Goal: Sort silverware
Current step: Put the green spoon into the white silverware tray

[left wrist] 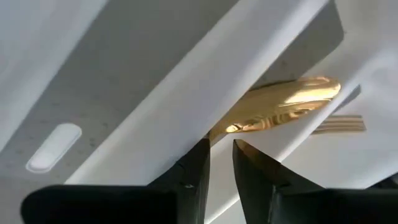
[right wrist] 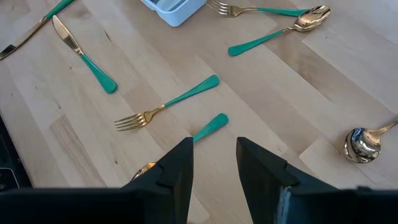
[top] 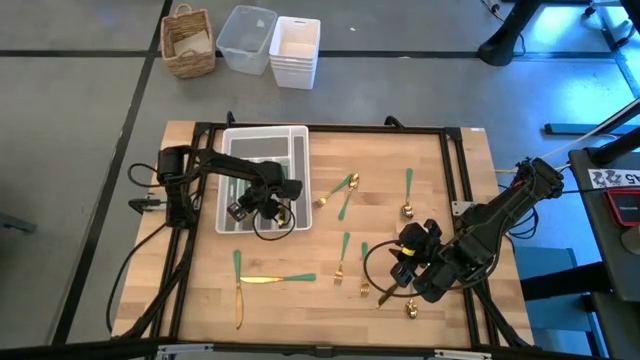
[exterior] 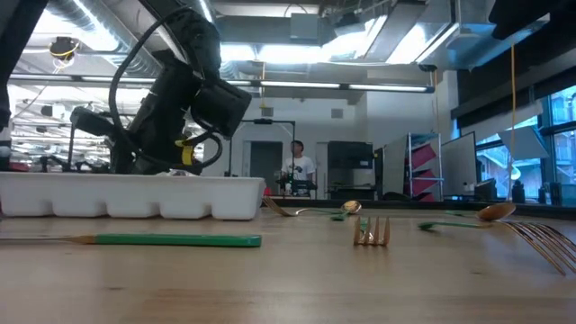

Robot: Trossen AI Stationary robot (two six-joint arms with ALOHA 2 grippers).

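Your left gripper sits low over the white tray, at 9 o'clock from table centre. Its fingers stand slightly apart with a gold spoon just beyond the tips; whether they pinch its handle cannot be told. If the handle is caught, lifting drags the spoon over the divider into the slot holding a fork.

Your right gripper hangs open at 4 o'clock above a green handle. Loose silverware lies close together there; a careless descent nudges the neighbouring fork.
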